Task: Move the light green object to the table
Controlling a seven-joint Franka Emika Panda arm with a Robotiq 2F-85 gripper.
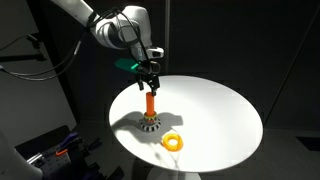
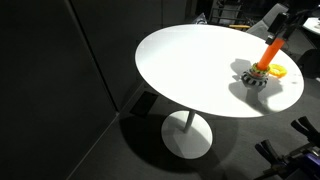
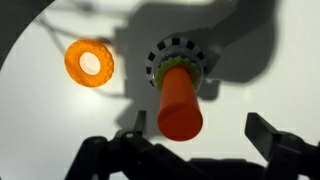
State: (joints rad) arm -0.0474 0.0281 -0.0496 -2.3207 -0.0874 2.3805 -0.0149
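Gripper (image 3: 196, 135) at bottom centre of wrist view, jaws apart, orange peg (image 3: 180, 100) top seen btwn them. Light green object (image 3: 153, 75) sits round peg's base, mid-frame. Orange ring (image 3: 89, 62) upper left on table (image 3: 30, 110).

the round white table (image 1: 220, 110) carries an upright orange peg (image 1: 150, 104) on its checkered base (image 1: 150, 126), with an orange ring (image 1: 173, 142) lying near it.

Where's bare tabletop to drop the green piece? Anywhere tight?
Free: most of the table, the whole stretch away from the orange peg and orange ring. Crowded: the edge zone where peg, checkered base and ring sit close together, with the open gripper above the peg.
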